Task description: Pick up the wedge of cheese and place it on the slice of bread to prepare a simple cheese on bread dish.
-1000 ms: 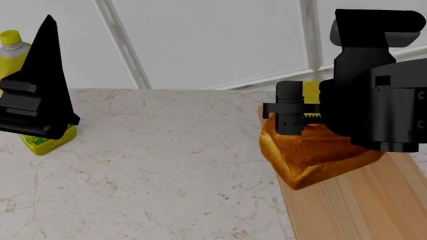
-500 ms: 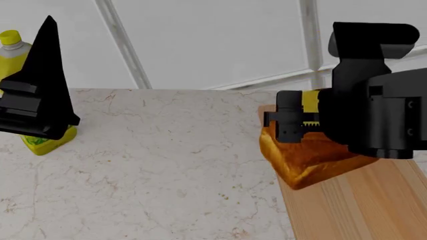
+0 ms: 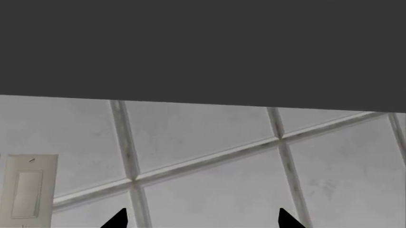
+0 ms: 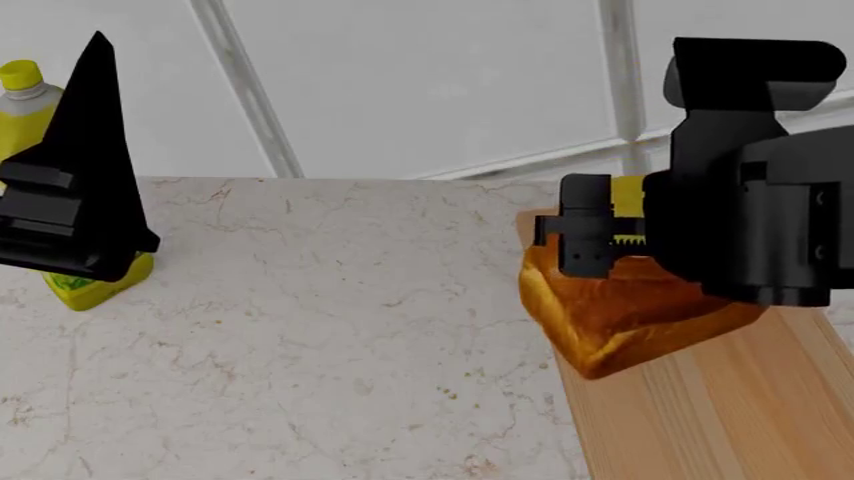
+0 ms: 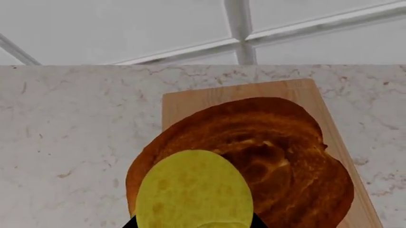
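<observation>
- The cheese is gripped in the right gripper, directly above the bread; whether cheese and crust touch cannot be told.
- The bread sits on a wooden board by the tabletop's right edge.
- The left gripper hangs by the left edge before a yellow bottle; its fingers are spread apart, holding nothing.
</observation>
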`<state>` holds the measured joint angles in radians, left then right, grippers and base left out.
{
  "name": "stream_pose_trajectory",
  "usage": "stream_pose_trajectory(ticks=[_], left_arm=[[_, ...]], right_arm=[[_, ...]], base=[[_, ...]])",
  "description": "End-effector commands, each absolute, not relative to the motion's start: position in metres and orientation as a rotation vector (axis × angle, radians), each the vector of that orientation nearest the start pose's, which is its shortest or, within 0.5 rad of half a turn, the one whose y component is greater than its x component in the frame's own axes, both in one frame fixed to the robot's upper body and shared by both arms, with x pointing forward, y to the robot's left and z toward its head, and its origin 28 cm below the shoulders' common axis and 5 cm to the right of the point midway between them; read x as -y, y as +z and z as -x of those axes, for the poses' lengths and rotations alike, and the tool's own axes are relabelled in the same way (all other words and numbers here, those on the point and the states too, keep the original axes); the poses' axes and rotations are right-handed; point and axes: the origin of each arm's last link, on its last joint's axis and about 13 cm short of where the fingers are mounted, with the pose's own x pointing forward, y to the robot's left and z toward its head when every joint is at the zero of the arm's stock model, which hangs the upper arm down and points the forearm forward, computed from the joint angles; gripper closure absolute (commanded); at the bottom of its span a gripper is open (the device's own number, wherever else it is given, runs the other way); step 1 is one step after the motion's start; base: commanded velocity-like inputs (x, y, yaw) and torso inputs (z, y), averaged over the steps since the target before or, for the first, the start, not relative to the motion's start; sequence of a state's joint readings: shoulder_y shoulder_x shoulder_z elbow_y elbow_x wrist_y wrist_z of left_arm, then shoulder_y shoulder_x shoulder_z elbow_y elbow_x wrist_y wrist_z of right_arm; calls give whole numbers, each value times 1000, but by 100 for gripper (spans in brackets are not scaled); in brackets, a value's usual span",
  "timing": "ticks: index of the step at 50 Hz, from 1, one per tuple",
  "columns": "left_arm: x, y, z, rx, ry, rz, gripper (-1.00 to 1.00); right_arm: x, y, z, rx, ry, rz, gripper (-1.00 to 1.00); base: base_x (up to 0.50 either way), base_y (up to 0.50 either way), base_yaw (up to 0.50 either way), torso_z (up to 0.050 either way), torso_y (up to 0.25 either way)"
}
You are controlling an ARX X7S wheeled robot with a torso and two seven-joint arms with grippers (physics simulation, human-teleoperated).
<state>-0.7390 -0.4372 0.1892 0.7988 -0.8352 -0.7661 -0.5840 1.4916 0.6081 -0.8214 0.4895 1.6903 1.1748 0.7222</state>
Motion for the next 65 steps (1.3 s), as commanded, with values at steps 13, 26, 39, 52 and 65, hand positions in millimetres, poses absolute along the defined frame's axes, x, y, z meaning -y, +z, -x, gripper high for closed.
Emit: stream_pose_trajectory(ticks=[13,26,39,52,65], left_arm=[[-197,263,-221,509,-192,51,-100],[-197,264,-220,510,-196,55,-100],[-197,263,-220,510,-196,56,-100],[-197,263,-220,508,-195,59,-100],[-197,263,-219,512,-200,65,-100]], right_arm=[[164,282,-343,-697,21,-43,100],[165,271,-347,-721,22,-41,100],[166,272,-342,-741,23,-18,-100],[157,318,-324,-646,6,81,-100],[144,386,-294,-471,9,182,-100]], base=[[0,0,0,0,0],[0,0,0,0,0],[1,0,0,0,0],[0,0,0,0,0],[0,0,0,0,0]])
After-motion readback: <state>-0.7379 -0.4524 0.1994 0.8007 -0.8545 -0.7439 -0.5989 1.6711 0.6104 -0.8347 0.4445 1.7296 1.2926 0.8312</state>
